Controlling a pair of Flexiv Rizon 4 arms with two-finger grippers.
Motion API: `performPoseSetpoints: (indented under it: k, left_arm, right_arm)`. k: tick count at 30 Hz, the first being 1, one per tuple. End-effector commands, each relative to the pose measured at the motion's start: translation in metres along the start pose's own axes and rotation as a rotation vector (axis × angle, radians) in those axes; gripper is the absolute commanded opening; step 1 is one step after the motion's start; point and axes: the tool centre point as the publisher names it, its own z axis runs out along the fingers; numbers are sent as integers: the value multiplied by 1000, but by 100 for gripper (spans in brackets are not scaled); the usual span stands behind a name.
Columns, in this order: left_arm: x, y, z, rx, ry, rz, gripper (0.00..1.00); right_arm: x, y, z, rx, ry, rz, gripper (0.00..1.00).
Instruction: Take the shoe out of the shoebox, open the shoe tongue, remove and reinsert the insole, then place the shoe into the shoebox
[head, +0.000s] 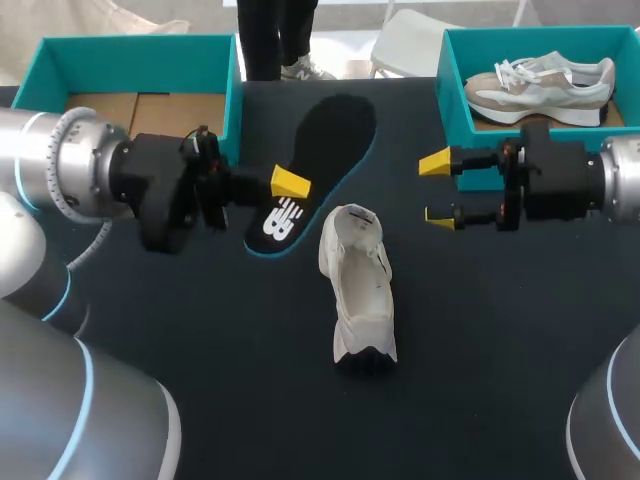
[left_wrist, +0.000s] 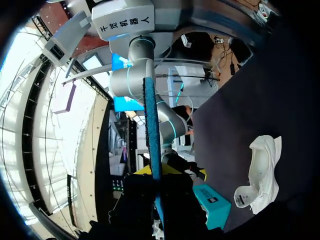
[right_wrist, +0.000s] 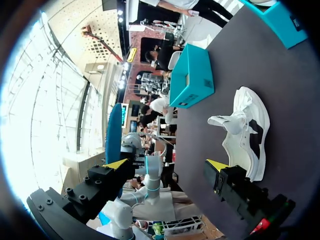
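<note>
Reinserting next, likely: black teal-rimmed insole (head: 335, 140) pinched between left gripper (head: 287, 188) fingers, right gripper (head: 438, 190) splayed; aim into white fabric shoe (head: 360, 290).

Bare table (head: 500, 340) open right of the shoe (head: 360, 290) and in front of it (left flank too); insole (head: 325, 150) bars the way toward the left shoebox (head: 140, 48).

Head camera looks down from above; both wrist cameras share the shoe (head: 362, 285).
</note>
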Motion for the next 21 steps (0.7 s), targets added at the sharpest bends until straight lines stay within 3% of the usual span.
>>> performPoseSetpoints:
  k: [1,6,15,19,21]
  left_arm:
    - [19,-17,-14,-163,-13,57,0]
    - [36,-9,-9,-213,10,63,0]
    - [57,-4,20,-284,-12,38,0]
    - [58,-4,33,-278,-14,46,0]
    - [59,-1,40,-272,-11,46,0]
  right_arm:
    - [8,-7,1,-47,6,10,100]
    - [21,-4,10,-27,31,29,100]
    - [32,-7,22,15,47,47,100]
    - [34,-9,26,63,46,60,72]
    - [36,-9,28,76,44,64,73]
